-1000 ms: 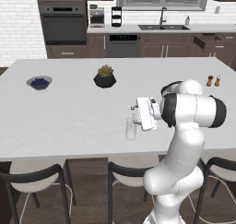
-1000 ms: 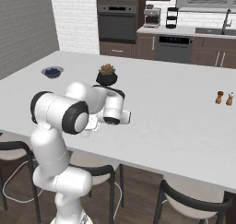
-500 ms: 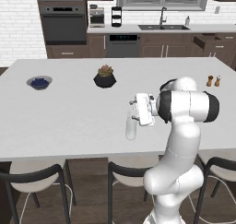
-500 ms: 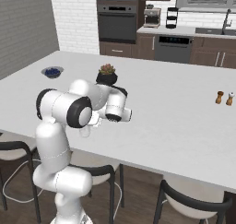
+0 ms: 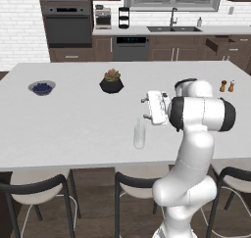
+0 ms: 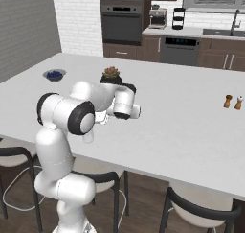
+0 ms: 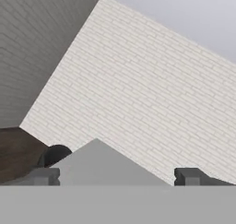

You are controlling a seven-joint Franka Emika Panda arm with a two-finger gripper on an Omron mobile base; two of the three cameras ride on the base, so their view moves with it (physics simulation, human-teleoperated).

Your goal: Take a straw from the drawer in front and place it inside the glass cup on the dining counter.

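Note:
The glass cup [image 5: 139,136] stands on the white dining counter [image 5: 73,124] near its front edge. The thin pale straw [image 5: 139,121] stands in the cup and pokes above the rim. My gripper [image 5: 144,108] hovers just above and to the right of the cup, pointing left, open and empty. In the hand view its fingertips [image 7: 46,174] stand wide apart with nothing between them, facing a brick wall. In the right base view my arm hides most of the cup [image 6: 88,137]. The dark brown drawer [image 5: 219,43] stands open in the far cabinets.
A potted plant [image 5: 112,81] and a blue bowl [image 5: 42,88] sit farther back on the counter. Salt and pepper shakers [image 5: 227,86] stand at the right. Dark stools [image 5: 37,190] line the near edge. The sink worktop [image 5: 171,29] runs along the back wall.
The jaws have spread to full width. The hand has lifted a little up and to the right, away from the cup. The cup and straw stay put.

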